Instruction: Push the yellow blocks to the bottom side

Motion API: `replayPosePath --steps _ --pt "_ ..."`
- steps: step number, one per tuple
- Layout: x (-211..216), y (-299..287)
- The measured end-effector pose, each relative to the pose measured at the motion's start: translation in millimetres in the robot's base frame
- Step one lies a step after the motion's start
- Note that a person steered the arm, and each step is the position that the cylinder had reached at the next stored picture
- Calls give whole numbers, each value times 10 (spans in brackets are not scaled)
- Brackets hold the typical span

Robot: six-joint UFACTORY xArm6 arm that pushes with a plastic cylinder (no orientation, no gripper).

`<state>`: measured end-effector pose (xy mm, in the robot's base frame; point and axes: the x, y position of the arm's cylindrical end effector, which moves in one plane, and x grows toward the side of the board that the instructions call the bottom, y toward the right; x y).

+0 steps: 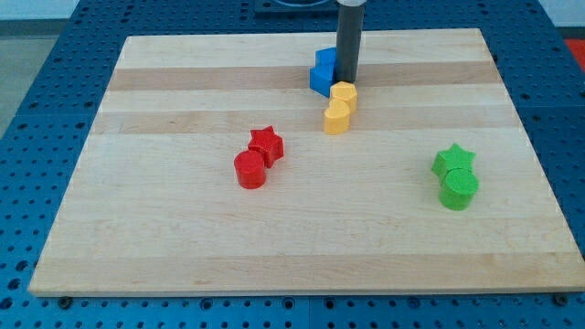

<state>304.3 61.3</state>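
Observation:
Two yellow blocks stand touching near the top middle of the board: a yellow hexagon-like block (pixel 345 94) and a yellow heart-like block (pixel 337 117) just below it. My tip (pixel 347 81) is at the top edge of the upper yellow block, touching or almost touching it. Two blue blocks (pixel 323 71) sit right beside the rod on its left.
A red star (pixel 266 143) and a red cylinder (pixel 249 170) sit together left of centre. A green star (pixel 453 162) and a green cylinder (pixel 459 190) sit together at the view's right. The wooden board (pixel 183 256) lies on a blue perforated table.

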Motion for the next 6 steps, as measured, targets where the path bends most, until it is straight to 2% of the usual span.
replayPosePath --steps 5,6 --pt "528 16" --pt "528 37"
